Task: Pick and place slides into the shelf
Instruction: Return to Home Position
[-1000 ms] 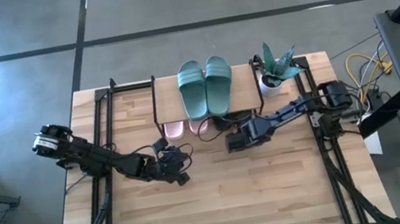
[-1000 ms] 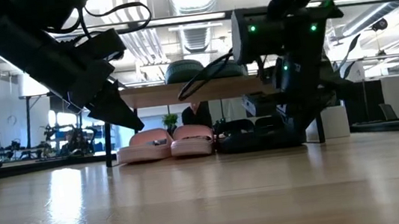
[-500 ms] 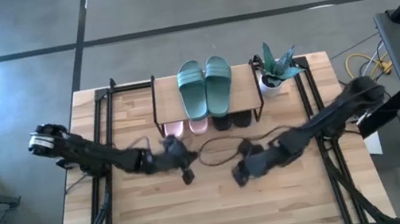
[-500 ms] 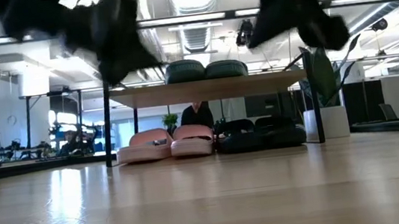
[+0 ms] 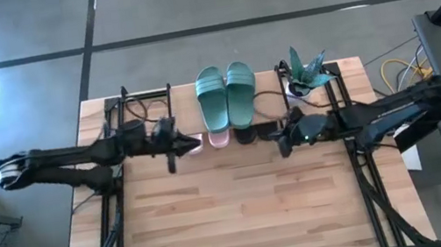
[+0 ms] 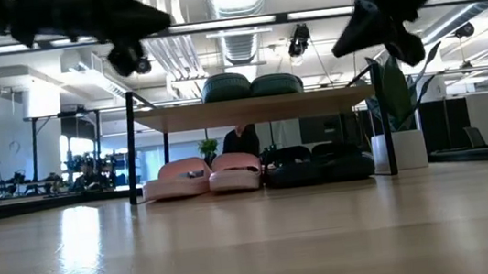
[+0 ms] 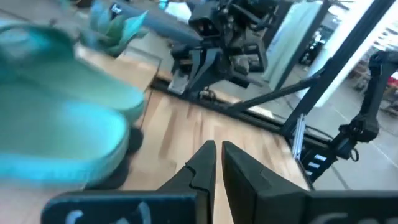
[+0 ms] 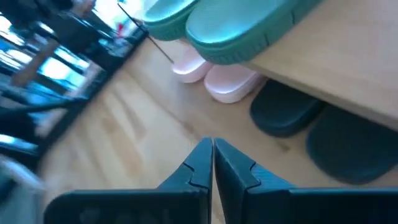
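Slides (image 5: pixel 227 96) are all at the shelf (image 6: pixel 177 119) as I read it. The teal pair (image 6: pixel 250 85) lies on the top board. The pink pair (image 6: pixel 200 175) and the black pair (image 6: pixel 316 163) stand side by side beneath it on the tabletop (image 5: pixel 244 217), pink toward the left arm's side.

My left gripper (image 7: pixel 216 152) hangs just off the shelf's front left corner, fingers drawn nearly together and empty. My right gripper (image 8: pixel 212 149) hangs off the front right corner, fingers pressed together, also empty.

I judge these sandals to be light, soft and bendy, with grippy rubber that should not slip between the pads. If one needs nudging, I would pinch across the wide strap, or clamp the sole's edge at the exposed end. The soft sole may flex and sag.
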`<state>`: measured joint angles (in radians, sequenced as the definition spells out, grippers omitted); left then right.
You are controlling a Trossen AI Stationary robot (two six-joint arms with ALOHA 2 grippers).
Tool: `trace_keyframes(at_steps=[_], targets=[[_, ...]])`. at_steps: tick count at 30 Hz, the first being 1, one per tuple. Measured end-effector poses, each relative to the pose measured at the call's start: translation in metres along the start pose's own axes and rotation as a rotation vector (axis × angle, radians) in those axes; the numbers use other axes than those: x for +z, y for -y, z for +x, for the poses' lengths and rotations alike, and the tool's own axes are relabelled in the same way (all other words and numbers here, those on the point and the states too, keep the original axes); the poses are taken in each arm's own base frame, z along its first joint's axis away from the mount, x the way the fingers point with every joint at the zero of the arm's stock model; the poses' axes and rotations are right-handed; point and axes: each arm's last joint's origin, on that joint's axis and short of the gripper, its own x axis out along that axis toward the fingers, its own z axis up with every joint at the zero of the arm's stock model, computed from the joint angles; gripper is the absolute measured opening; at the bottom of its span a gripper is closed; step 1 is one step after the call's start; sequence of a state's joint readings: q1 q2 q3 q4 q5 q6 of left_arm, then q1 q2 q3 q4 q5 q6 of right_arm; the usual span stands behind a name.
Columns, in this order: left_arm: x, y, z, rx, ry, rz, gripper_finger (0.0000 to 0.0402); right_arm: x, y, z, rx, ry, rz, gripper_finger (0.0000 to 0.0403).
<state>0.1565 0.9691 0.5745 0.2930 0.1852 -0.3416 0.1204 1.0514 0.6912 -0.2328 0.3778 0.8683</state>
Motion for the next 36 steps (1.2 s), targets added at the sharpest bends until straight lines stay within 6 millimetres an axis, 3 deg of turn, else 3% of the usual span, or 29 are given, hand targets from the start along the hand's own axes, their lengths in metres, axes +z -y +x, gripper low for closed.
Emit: trace_keyframes(at_steps=[3, 8, 13, 17, 25, 30, 34, 36], targets=[[0.001, 0.002, -0.026, 0.011, 0.029, -0.035, 0.0012, -0.007, 0.024, -0.003, 0.101, 0.028, 0.086, 0.0008], [0.005, 0.012, -0.07, -0.013, 0.128, -0.022, 0.0012, -0.013, 0.044, -0.021, 0.184, 0.124, 0.113, 0.0008], [-0.013, 0.007, -0.1, 0.211, 0.03, -0.052, 0.0012, -0.021, 0.066, -0.037, 0.053, 0.144, 0.066, 0.0008], [-0.031, 0.003, -0.125, 0.346, -0.056, -0.154, 0.0012, -0.027, 0.081, -0.051, -0.044, 0.132, 0.189, 0.0008], [-0.038, 0.005, -0.169, 0.459, 0.129, -0.167, 0.0012, -0.046, 0.105, -0.065, -0.158, -0.075, 0.106, 0.0008], [-0.039, 0.002, -0.164, 0.517, 0.148, -0.136, 0.0012, -0.045, 0.097, -0.052, -0.031, 0.075, -0.138, 0.0008], [-0.056, -0.008, -0.14, 0.477, 0.148, -0.113, 0.0012, -0.037, 0.085, -0.044, 0.171, 0.339, -0.251, 0.0008], [-0.063, -0.013, -0.13, 0.44, 0.205, -0.106, 0.0012, -0.039, 0.086, -0.041, 0.182, 0.452, -0.27, 0.0008]])
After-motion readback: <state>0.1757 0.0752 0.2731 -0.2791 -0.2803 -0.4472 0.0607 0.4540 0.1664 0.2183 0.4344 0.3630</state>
